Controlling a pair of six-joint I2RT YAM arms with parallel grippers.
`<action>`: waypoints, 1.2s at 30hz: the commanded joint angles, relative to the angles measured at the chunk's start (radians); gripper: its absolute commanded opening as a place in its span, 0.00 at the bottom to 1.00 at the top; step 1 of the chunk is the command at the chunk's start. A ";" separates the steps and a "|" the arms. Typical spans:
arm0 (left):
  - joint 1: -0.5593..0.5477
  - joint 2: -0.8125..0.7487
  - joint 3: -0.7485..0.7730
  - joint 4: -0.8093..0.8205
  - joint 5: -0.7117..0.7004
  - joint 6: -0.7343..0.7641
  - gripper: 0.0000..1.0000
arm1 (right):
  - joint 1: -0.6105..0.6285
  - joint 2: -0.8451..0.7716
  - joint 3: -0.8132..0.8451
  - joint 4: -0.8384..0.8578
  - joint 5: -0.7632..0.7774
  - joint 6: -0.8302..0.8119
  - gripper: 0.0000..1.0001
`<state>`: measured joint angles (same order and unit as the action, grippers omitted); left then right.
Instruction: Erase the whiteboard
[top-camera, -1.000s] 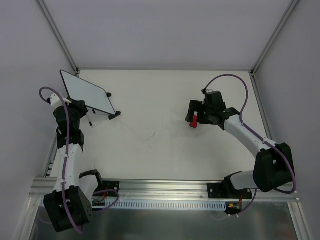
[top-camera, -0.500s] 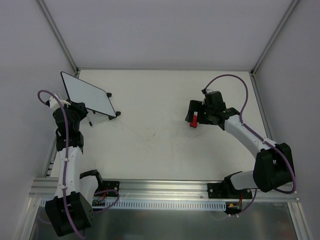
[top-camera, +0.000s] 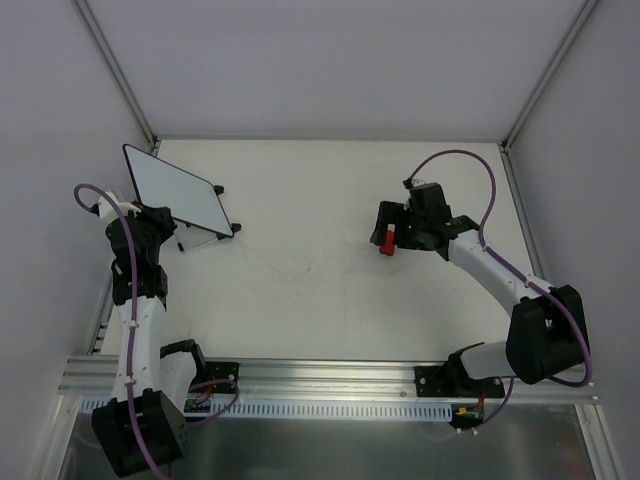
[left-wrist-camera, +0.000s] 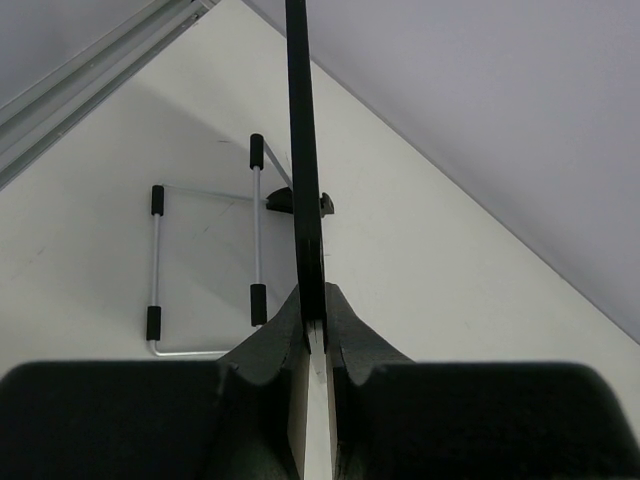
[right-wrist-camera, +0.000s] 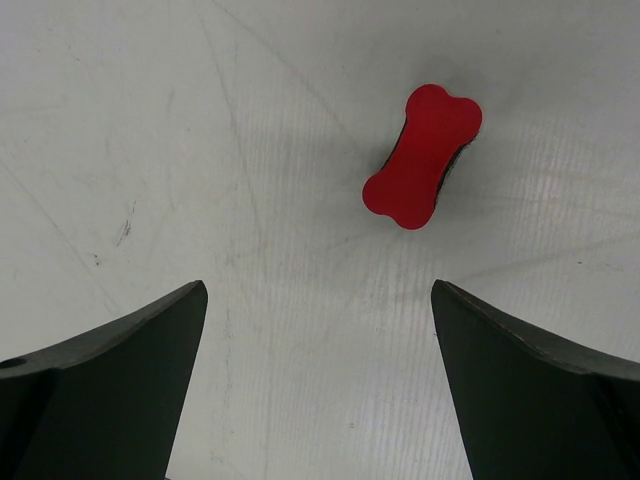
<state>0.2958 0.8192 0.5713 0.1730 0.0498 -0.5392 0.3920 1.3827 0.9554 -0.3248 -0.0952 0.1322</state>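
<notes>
Left jaws are pinching the whiteboard by its thin edge near the far-left corner of the surface; right jaws are hanging wide above the red eraser, nearer the right edge; it is sitting off-centre, so closing might knock it aside.

Left fingers pinched nearly together, right fingers wide apart, pointing down.

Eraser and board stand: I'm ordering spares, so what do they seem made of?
The eraser looks like matte red plastic or foam, smooth on top, with a dark pad beneath, perhaps felt. The stand looks like thin shiny metal rod with black rubbery sleeves.
</notes>
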 joint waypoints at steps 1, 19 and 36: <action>-0.003 -0.026 0.016 0.027 0.044 -0.013 0.00 | -0.007 0.004 -0.004 0.027 -0.017 0.015 0.99; -0.009 -0.045 -0.028 -0.003 0.035 0.054 0.20 | -0.005 0.004 -0.006 0.029 -0.020 0.018 0.99; -0.018 -0.061 -0.102 -0.001 0.047 0.194 0.34 | -0.007 0.012 -0.014 0.032 -0.029 0.024 0.99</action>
<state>0.2932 0.7784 0.4789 0.1364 0.0528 -0.3985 0.3920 1.3888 0.9504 -0.3180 -0.1135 0.1459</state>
